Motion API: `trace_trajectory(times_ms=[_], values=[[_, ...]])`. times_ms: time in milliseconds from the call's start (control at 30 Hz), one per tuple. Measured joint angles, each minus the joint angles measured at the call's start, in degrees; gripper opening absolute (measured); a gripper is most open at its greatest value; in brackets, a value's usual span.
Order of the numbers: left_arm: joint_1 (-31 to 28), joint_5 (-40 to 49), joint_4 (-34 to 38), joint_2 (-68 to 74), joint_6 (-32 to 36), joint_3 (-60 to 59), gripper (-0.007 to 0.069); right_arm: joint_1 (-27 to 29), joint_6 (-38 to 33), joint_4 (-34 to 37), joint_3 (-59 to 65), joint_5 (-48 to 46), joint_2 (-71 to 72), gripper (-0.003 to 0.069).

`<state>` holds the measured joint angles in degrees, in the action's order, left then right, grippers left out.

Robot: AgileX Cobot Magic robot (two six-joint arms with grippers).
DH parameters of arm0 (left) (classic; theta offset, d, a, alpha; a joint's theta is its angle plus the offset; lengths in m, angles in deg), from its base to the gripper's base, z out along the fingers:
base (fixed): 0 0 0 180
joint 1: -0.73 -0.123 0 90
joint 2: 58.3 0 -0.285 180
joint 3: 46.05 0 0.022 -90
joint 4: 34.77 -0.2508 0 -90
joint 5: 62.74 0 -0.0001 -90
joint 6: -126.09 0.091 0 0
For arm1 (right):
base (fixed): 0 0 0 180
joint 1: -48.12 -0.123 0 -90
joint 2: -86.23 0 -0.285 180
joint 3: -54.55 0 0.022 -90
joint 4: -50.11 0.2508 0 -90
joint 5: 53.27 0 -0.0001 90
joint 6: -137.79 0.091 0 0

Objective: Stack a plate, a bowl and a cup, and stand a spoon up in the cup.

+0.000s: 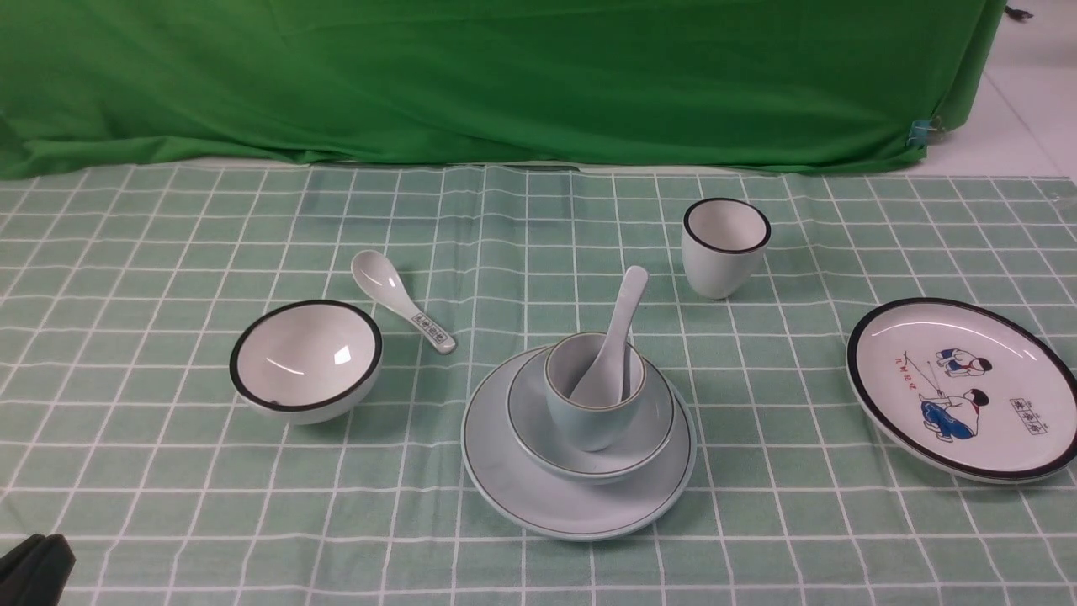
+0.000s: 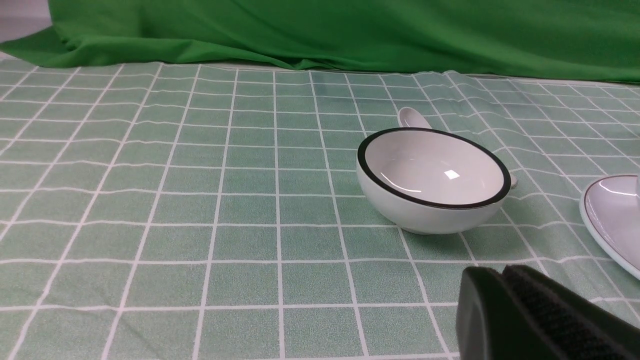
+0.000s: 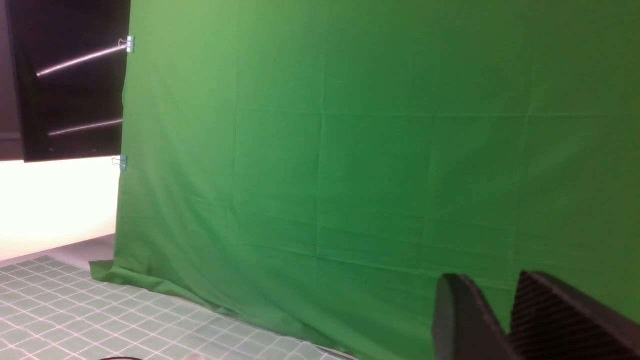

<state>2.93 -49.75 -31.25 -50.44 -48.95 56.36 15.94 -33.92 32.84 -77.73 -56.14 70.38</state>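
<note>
On the surface (image 1: 379, 522), well apart from both tools, the plate (image 1: 538, 503), bowl (image 1: 526, 412) and cup (image 1: 589, 421) are stacked, with the spoon (image 1: 618, 337) stood inside. The left tool (image 2: 500, 275) is closed; the right tool's (image 3: 492, 295) tips are parted.

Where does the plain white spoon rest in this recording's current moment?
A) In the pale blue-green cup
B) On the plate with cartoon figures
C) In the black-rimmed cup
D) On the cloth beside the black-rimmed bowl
A: the plain spoon leans in the pale cup, handle sticking up past its rim.
</note>
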Motion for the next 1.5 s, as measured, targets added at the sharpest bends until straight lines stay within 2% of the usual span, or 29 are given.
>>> trace_trajectory(times_ms=[533,667,700,800,1067,1133,1367,1500], values=[[0.0,0.0,0.0,0.0,0.0,0.0,0.0013,0.0,1.8,1.7,0.0,-2.4,0.0,0.0225],[0.0,0.0,0.0,0.0,0.0,0.0,0.0016,0.0,-0.8,6.1,0.0,-2.7,0.0,0.0234],[0.0,0.0,0.0,0.0,0.0,0.0,0.0017,0.0,-4.6,9.6,0.0,-3.0,0.0,0.0234],[0.0,0.0,0.0,0.0,0.0,0.0,0.0017,0.0,-9.6,13.9,0.0,-4.0,0.0,0.0234],[0.0,0.0,-0.1,0.0,0.0,0.0,0.0017,0.4,-11.0,14.9,2.8,-4.4,0.5,0.0241],[0.0,0.0,-0.1,0.0,0.0,0.0,0.0017,2.7,-11.8,14.9,5.1,-4.4,1.5,0.0241],[0.0,0.0,-0.1,0.0,0.0,0.0,0.0017,23.7,-15.7,14.9,22.5,-4.4,4.2,0.0241],[0.0,0.1,-0.1,0.0,0.0,0.0,0.0017,29.9,-16.8,15.0,29.4,-9.0,7.4,0.0241]])
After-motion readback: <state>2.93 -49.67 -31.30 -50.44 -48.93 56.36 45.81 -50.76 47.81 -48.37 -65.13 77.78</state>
